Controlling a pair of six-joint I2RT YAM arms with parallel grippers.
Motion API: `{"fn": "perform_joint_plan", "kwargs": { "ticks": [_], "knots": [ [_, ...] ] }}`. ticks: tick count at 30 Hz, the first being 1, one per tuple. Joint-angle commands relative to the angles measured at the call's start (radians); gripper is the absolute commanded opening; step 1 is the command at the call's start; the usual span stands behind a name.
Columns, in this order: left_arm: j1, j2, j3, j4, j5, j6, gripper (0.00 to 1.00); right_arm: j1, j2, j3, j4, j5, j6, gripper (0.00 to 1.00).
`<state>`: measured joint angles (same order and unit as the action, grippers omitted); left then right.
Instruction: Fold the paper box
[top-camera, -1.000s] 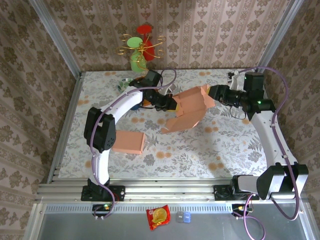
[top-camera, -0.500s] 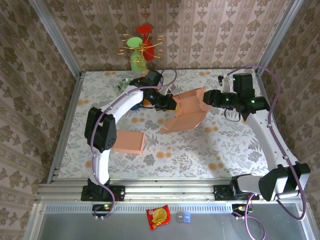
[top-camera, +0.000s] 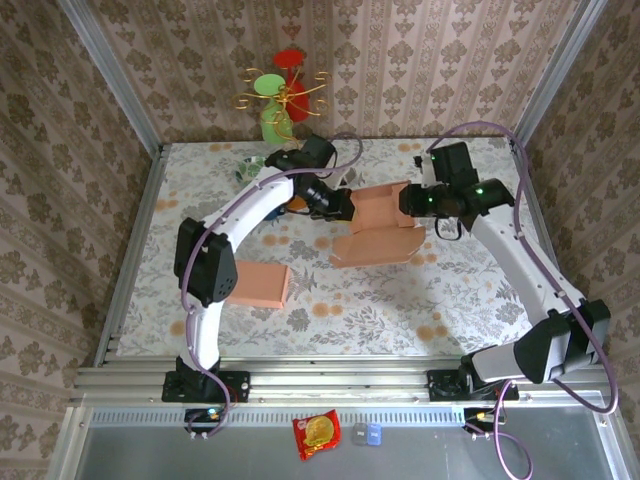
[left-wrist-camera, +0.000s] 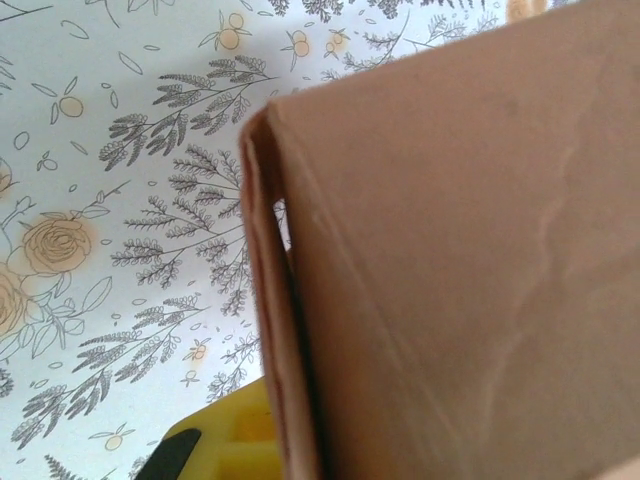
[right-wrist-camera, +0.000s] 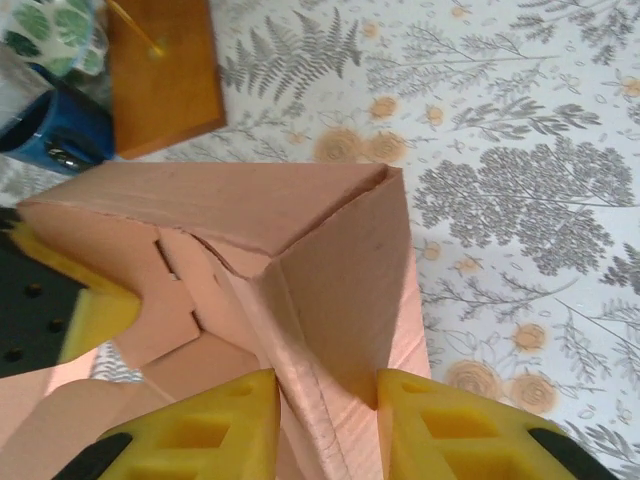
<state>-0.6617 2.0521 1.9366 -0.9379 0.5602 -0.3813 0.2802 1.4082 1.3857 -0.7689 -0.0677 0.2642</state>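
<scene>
Low in the top view lies a red snack packet (top-camera: 316, 433). Farther up, at left on the counter (top-camera: 440, 300), rests a second cardboard box (top-camera: 258, 285). At centre is the paper box (top-camera: 380, 228), half folded. The left gripper (top-camera: 343, 207) is clenched on its left edge. The right gripper (right-wrist-camera: 328, 385) is closing on a folded corner between yellow fingers (right-wrist-camera: 230, 425).

A salmon-pink paper box (top-camera: 385, 215) is seen half-formed, tilted above the middle of the worktop (top-camera: 450, 290), its flaps unclosed.
</scene>
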Motion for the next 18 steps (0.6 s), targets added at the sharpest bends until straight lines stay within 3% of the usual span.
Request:
{"fn": "perform_joint_plan", "kwargs": {
  "ticks": [1, 12, 18],
  "knots": [
    [-0.028, 0.005, 0.074, -0.063, -0.03, 0.008, 0.0, 0.033, 0.045, 0.027, -0.077, 0.154, 0.007, 0.31],
    [-0.078, 0.048, 0.194, -0.164, -0.106, 0.006, 0.0, 0.104, 0.097, 0.041, -0.131, 0.408, 0.067, 0.23],
    [-0.094, 0.059, 0.227, -0.19, -0.128, 0.001, 0.0, 0.106, 0.087, 0.022, -0.126, 0.458, 0.09, 0.06]
  ]
}}
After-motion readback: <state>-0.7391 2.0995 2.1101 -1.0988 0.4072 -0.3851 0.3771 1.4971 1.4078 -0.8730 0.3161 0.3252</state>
